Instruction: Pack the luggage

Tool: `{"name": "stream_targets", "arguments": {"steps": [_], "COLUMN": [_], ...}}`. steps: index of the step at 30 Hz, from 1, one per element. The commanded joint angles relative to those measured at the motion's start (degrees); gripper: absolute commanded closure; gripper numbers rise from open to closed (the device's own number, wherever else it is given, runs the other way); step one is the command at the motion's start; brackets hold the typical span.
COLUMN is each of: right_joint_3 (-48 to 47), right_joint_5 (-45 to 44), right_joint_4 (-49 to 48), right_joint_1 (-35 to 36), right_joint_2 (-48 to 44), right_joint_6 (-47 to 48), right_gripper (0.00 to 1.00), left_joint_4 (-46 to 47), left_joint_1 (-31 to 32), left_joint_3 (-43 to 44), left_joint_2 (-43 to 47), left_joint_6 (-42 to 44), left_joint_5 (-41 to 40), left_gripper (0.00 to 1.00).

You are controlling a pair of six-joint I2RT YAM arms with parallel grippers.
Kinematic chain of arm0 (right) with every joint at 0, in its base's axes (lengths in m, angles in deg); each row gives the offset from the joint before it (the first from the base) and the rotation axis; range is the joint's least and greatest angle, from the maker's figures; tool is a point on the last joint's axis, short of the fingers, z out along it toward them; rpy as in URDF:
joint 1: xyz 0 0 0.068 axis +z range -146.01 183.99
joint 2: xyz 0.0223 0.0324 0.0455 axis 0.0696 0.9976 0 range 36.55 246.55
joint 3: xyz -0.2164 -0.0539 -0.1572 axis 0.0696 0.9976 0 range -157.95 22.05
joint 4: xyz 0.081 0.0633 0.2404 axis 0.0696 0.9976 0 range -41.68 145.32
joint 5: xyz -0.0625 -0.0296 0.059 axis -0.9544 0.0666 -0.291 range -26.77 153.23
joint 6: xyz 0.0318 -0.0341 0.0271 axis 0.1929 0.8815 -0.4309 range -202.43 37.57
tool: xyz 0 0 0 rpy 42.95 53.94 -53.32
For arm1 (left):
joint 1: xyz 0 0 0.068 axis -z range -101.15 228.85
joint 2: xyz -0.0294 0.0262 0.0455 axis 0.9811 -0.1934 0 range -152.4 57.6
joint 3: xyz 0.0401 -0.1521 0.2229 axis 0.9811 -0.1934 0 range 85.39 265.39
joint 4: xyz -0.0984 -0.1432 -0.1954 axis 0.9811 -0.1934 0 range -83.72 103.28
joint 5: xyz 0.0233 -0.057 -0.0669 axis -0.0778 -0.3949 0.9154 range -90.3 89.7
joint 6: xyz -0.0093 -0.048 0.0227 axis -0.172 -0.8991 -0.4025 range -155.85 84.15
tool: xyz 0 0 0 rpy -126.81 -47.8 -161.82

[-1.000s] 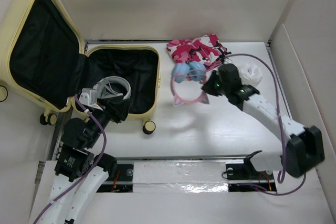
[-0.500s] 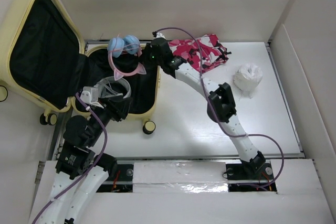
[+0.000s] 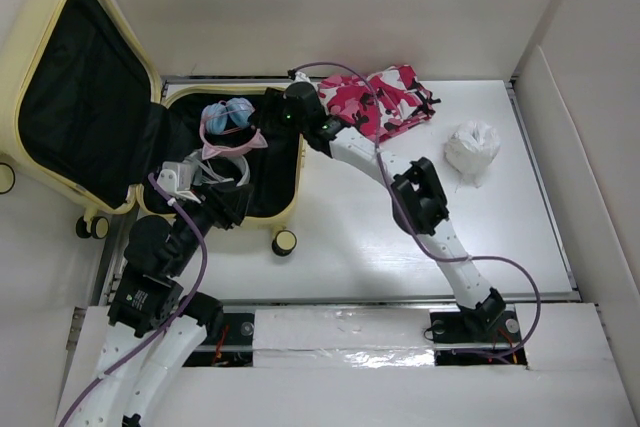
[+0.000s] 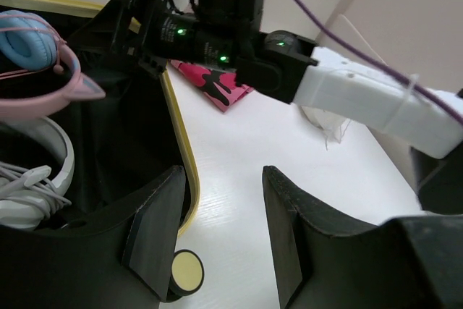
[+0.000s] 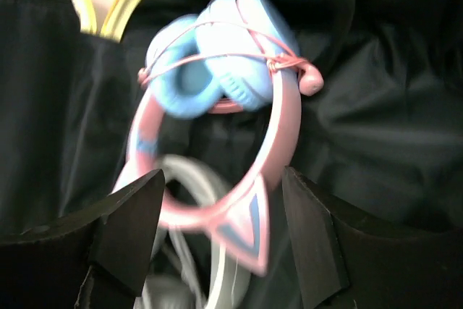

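Right fingers (image 5: 126, 240) spread; headphones (image 3: 228, 125) now inside luggage (image 3: 80, 97).

top: fixed, high over near edge, looks down on whole table (image 3: 480, 247) | left wrist: low, close by luggage (image 3: 301, 162) rim, faces right arm (image 4: 362, 99) | right wrist: close above luggage, looks into it | shared by all three: headphones (image 3: 228, 125)

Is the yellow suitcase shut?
No, the suitcase lies wide open, with its lid tipped back and the black lining of both halves showing.
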State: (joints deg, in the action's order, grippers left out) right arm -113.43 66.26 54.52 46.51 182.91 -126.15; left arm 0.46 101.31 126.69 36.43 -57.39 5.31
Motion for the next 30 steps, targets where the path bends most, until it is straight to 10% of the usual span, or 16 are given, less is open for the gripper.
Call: {"name": "stream_targets", "arguments": {"steps": [1,3,7,12,16,20,27,30], "right_joint_3": [6.4,16.5,41.1,66.5,78.4,82.7,76.9,76.7], "right_joint_5": [0.7,-1.3,-7.9,-21.1,-29.5,-32.4,-23.9,-20.2], "right_joint_4": [-8.7,-10.7,-17.6,-17.5,-11.1,-8.8,-3.8,-6.4], "right_joint_1": [0.7,0.0,-4.2,-18.7,-33.0,-43.4,-49.5,-50.0], "right_joint_2": [-12.8,-21.4,-39.0,-60.4,-70.0,-71.0,-57.4,-54.7], "right_joint_6": [4.1,5.9,7.9,8.7,8.2,8.2,8.1,7.9], "right_gripper": [0.29,0.35,1.00,0.98,0.30,0.02,0.01,0.35], "left_joint_4": [2.4,2.4,2.4,2.4,2.4,2.7,2.4,2.4], "left_joint_1": [0.3,0.3,0.3,0.3,0.3,0.3,0.3,0.3], "left_joint_3": [2.0,1.9,1.9,1.9,1.8,1.7,1.6,1.6], "left_joint_2": [-0.5,-0.4,0.2,0.8,1.0,0.8,0.8,0.7], "left_joint_6": [-0.3,-0.3,-0.3,-0.3,-0.3,-0.3,-0.3,-0.3], "left_joint_5": [0.6,0.8,0.9,0.9,1.4,2.0,2.0,2.0], "left_gripper": [0.56,0.56,0.56,0.56,0.56,0.56,0.56,0.56]}}
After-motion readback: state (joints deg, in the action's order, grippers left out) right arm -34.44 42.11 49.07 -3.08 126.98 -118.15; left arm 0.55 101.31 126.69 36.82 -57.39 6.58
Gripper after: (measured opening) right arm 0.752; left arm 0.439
